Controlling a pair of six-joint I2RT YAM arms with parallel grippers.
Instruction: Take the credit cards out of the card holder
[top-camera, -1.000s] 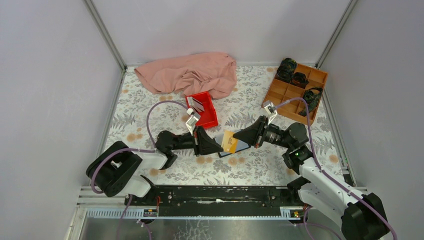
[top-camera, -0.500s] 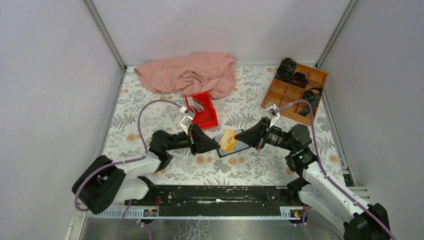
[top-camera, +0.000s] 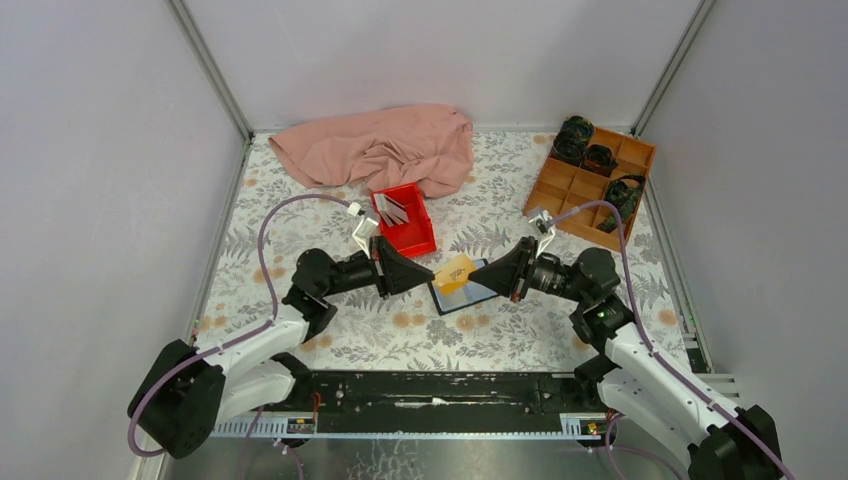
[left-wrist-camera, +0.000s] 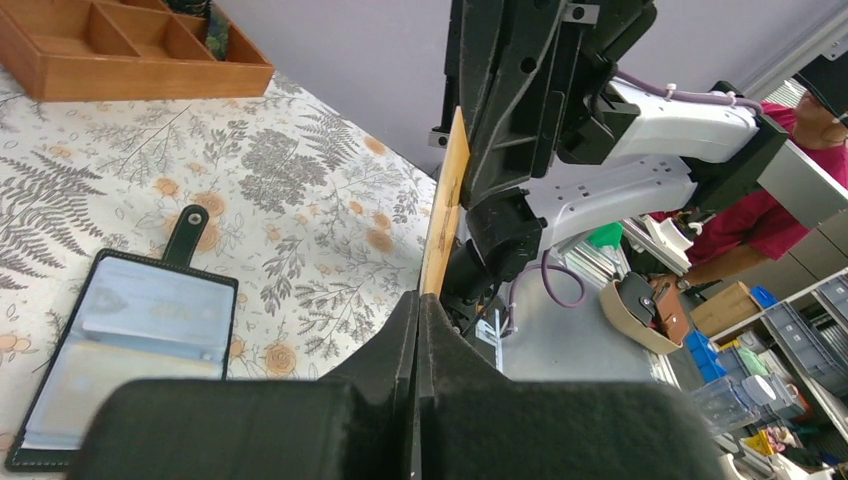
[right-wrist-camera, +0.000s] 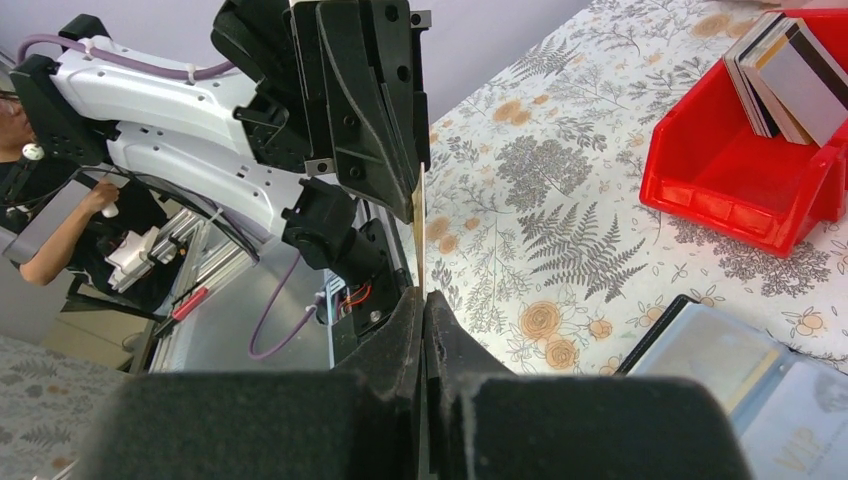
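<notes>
I see the left claw (top-camera: 432, 280) and the right claw (top-camera: 484, 278) meeting tip to tip over the middle of the flowered table (top-camera: 290, 215). Each is clamped tight on an opposite end of one orange-gold credit card (top-camera: 455, 271), lifted between them. The card holder (top-camera: 472, 297) lies open just beneath, blue inside up. Other cards (top-camera: 391, 208) stand in the red tray (top-camera: 412, 232) nearby.

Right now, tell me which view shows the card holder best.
The left wrist view: the card holder lies open on the table, its blue pockets and snap tab plain. The top view shows it small, partly behind the orange card. The right wrist view catches only one corner.
</notes>
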